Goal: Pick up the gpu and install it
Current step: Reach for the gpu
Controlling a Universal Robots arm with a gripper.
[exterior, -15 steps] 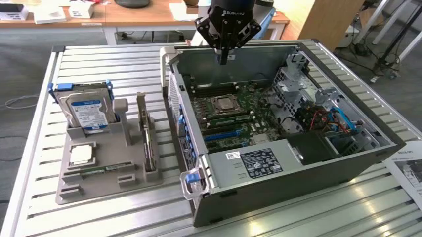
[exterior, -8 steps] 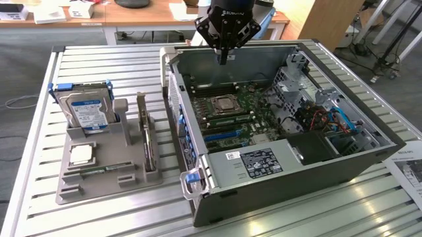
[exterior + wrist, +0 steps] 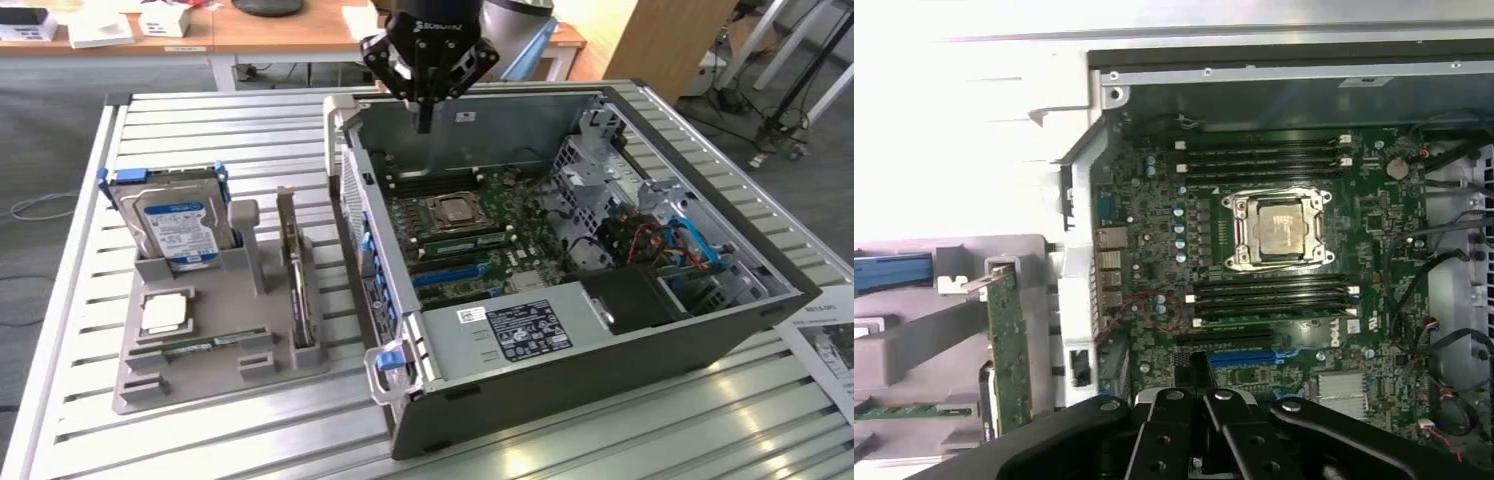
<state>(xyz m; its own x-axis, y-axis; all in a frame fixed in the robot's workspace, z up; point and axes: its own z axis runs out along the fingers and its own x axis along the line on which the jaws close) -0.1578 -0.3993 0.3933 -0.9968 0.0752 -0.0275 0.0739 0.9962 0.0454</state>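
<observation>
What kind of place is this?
Likely a robotics lab or workshop: an open computer tower sits on a slatted metal workbench, a grey fixture beside it holds a hard drive, and office desks stand behind.

The fingers [image 3: 424,112] point straight down, pressed together, holding nothing.

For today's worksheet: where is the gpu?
Exterior view's left: the gpu stands on edge in the gray holder, between hard drive and computer case.
</observation>
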